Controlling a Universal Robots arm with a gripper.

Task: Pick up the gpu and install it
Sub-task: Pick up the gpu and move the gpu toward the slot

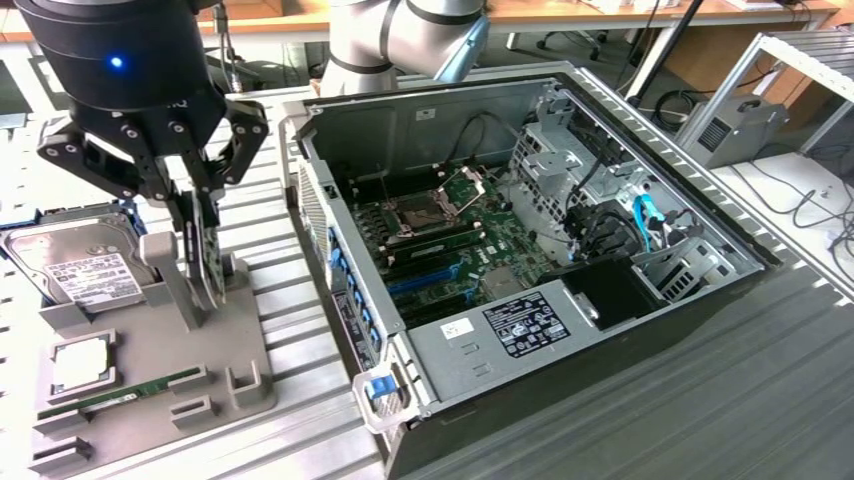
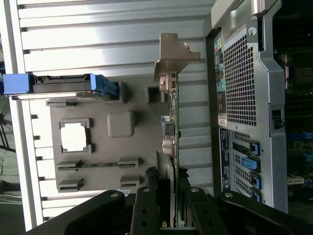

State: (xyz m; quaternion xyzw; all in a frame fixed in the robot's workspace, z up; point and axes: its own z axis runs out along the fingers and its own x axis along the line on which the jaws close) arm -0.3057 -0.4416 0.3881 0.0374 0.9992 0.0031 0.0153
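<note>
On the exterior view's left, the black gripper (image 1: 199, 262) reaches down over a grey fixture tray (image 1: 134, 432), its fingers closed on the gpu (image 1: 214, 288), which stands upright and edge-on. The fingers cover only the gripped end of the card, but I cannot tell whether its lower edge sits in the tray's slot or is clear of it. Beside it on the tray lie a hard drive (image 1: 80, 270), cut off at the frame edge, a processor (image 1: 83, 362) and a green RAM stick (image 1: 120, 393). The drive's white label carries print too small to read. To the exterior view's right stands the open computer case (image 1: 441, 112); a black-and-white sticker (image 1: 527, 325) inside it is likewise unreadable.

From the wrist view, the gpu (image 2: 172, 128) runs away from the camera as a thin edge ending in its silver bracket (image 2: 172, 54). The gripper (image 2: 168, 196) clamps the near end, one finger (image 2: 145, 208) on each face. The case's perforated rear panel (image 2: 242, 83) lies just beside the card; its port markings cannot be made out.
</note>
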